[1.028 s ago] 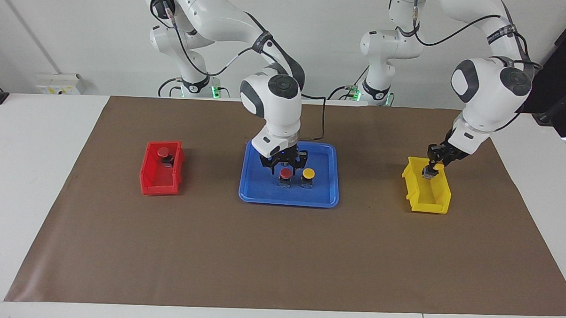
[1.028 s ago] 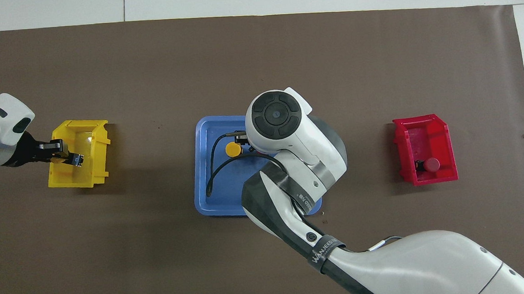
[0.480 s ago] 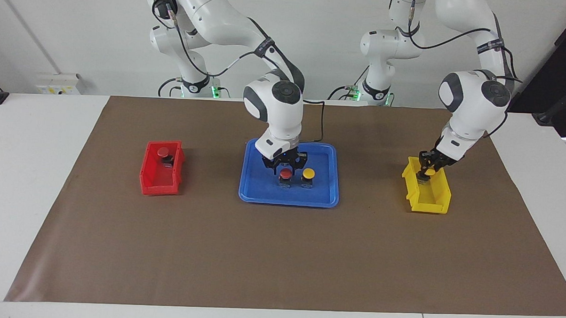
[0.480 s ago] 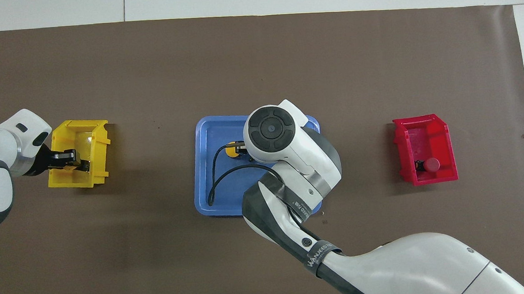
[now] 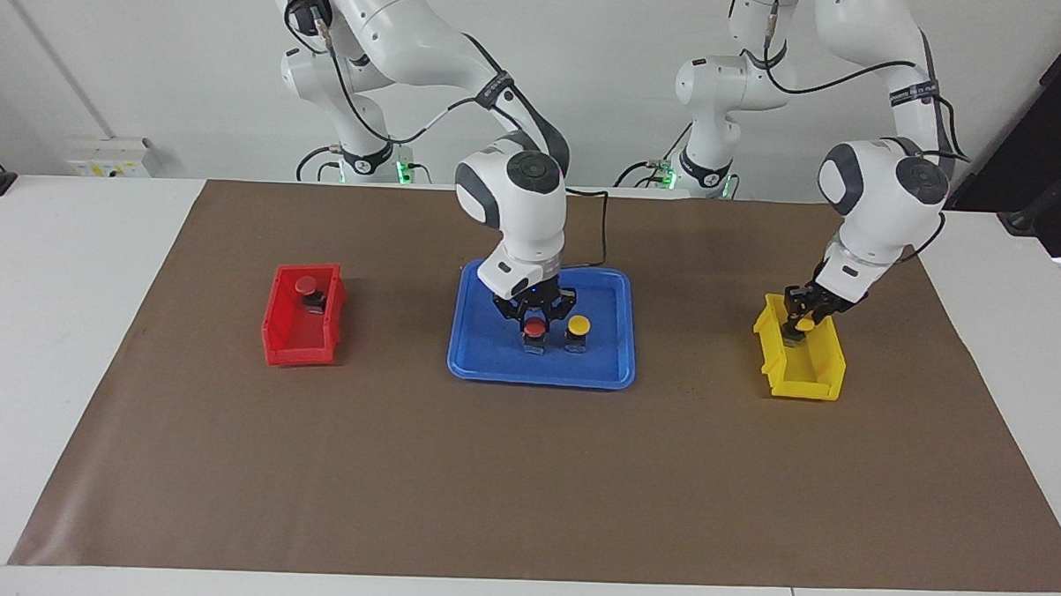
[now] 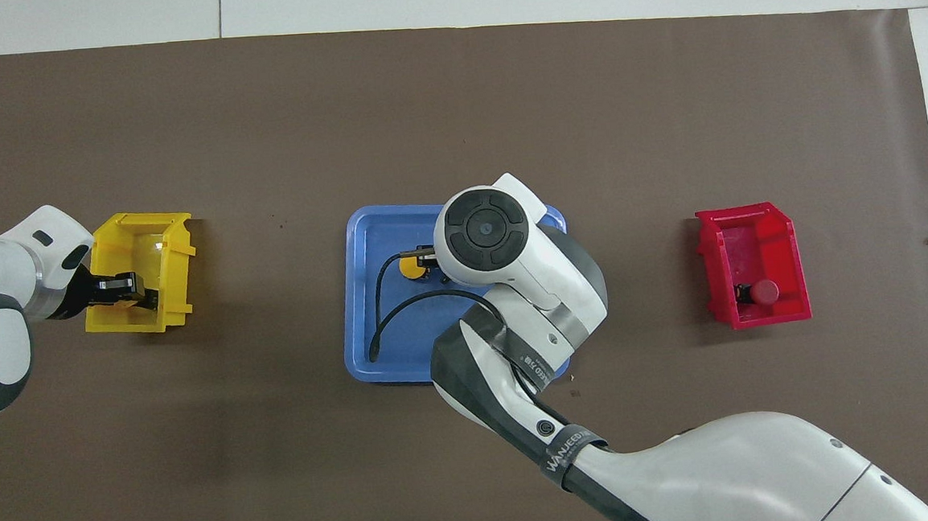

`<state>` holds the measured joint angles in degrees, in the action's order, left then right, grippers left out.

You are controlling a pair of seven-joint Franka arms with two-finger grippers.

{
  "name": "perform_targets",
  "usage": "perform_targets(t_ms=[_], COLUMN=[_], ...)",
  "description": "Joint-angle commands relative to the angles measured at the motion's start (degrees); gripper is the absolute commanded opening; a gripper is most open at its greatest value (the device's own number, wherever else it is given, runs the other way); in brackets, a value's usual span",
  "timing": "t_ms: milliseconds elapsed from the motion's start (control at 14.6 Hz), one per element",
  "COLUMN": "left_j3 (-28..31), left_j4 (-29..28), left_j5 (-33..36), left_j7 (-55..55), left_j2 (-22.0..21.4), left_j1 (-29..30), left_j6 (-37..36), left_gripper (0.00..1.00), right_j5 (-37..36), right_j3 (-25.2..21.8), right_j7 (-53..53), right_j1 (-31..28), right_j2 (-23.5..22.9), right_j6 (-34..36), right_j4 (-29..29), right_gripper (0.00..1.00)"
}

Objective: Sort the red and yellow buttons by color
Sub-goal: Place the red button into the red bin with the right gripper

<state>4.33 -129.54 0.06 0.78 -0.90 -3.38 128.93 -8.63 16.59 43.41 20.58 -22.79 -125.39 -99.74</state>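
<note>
Over the blue tray, right gripper clamped on the red button for the red bin, yellow button waiting beside it; over the yellow bin, left gripper gripping a yellow-capped button, poised to drop it.

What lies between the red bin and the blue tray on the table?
Nothing: between the red bin and the blue tray only bare brown mat shows, clearest in the facing view.

Evenly and brightly lit from above. Soft, short shadows beneath the right gripper on the blue tray. Sharp throughout, without glare or edge distortion.
</note>
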Motion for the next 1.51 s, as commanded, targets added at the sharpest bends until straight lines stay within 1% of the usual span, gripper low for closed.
perform_targets(t_ms=[0, 69, 137, 274, 343, 411, 480, 548, 617, 754, 891, 960, 1028, 1165, 1302, 1371, 1440], left_j3=[-0.4, -0.4, -0.4, -0.4, -0.3, -0.4, -0.4, -0.4, -0.5, -0.8, -1.2, -1.3, -1.4, -1.6, -1.6, -1.7, -1.7], left_j4=[0.8, 2.9, 6.3, 13.9, 17.2, 20.2, 22.5, 24.6, 27.0, 30.8, 30.6, 29.0, 26.2, 22.2, 21.9, 21.6, 21.5], left_j5=[1.3, 1.3, 1.2, 1.3, 1.3, 1.3, 1.3, 1.3, 1.3, 1.3, 1.3, 1.3, 1.2, 1.2, 1.1, 0.8, 0.6], left_j7=[0.1, 0.1, 0.1, 0.2, 0.4, 1.6, 3.3, 4.3, 5.4, 7.9, 7.1, 6.0, 2.4, -8.9, -18.7, -22.8, -26.4], left_j2=[-0.9, -1.5, -2.2, -3.4, -3.8, -4.7, -5.0, -5.6, -5.7, -5.5, -5.4, -5.9, -6.8, -7.0, -4.3, -3.5, -2.2], left_j1=[0.0, -0.1, -0.1, 0.3, 0.4, 0.4, 0.4, 0.4, 0.3, -0.2, -0.4, -0.8, -2.2, -8.7, -15.0, -18.0, -20.9], left_j6=[-0.9, -4.0, -9.1, -19.4, -23.8, -28.0, -30.6, -33.1, -36.4, -41.7, -40.9, -38.1, -34.7, -28.2, -24.4, -22.3, -20.8], left_gripper=[0.75, 0.76, 0.76, 0.77, 0.84, 1.0, 1.0, 1.0, 1.0, 1.0, 1.0, 1.0, 1.0, 1.0, 1.0, 1.0, 1.0], right_j5=[-1.5, -1.1, -0.3, 2.9, 4.9, 7.4, 8.9, 9.6, 9.8, 9.8, 9.9, 9.9, 9.9, 9.9, 9.9, 9.9, 9.9], right_j3=[0.4, 0.5, 0.5, 0.5, 0.5, 0.4, 0.4, 0.4, 0.4, 0.3, 0.2, 0.2, 0.2, 0.2, 0.2, 0.2, 0.2], right_j7=[-4.6, -8.7, -13.7, -24.5, -31.6, -38.2, -43.8, -46.9, -48.5, -50.6, -54.8, -56.1, -56.1, -56.4, -56.4, -56.5, -56.5], right_j1=[-5.4, -8.2, -11.2, -17.8, -21.6, -25.6, -28.9, -31.8, -33.7, -35.6, -37.9, -39.2, -39.6, -39.6, -39.6, -39.7, -39.7], right_j2=[6.2, 9.6, 13.8, 20.2, 23.5, 25.9, 26.8, 26.8, 27.0, 28.1, 28.5, 28.3, 27.8, 26.1, 24.6, 24.5, 24.5], right_j6=[5.1, 7.9, 10.8, 12.4, 11.9, 11.7, 11.4, 11.1, 9.1, 5.6, 1.3, -0.7, -1.4, -2.7, -3.0, -3.5, -5.5], right_j4=[-0.1, -2.1, -4.6, -9.7, -13.3, -16.0, -17.1, -17.3, -18.5, -22.7, -26.8, -28.0, -28.2, -28.3, -28.5, -29.5, -30.9], right_gripper=[0.25, 0.25, 0.25, 0.25, 0.25, 0.25, 0.25, 0.25, 0.25, 0.25, 0.25, 0.25, 0.25, 0.25, 0.25, 0.25, 0.25])
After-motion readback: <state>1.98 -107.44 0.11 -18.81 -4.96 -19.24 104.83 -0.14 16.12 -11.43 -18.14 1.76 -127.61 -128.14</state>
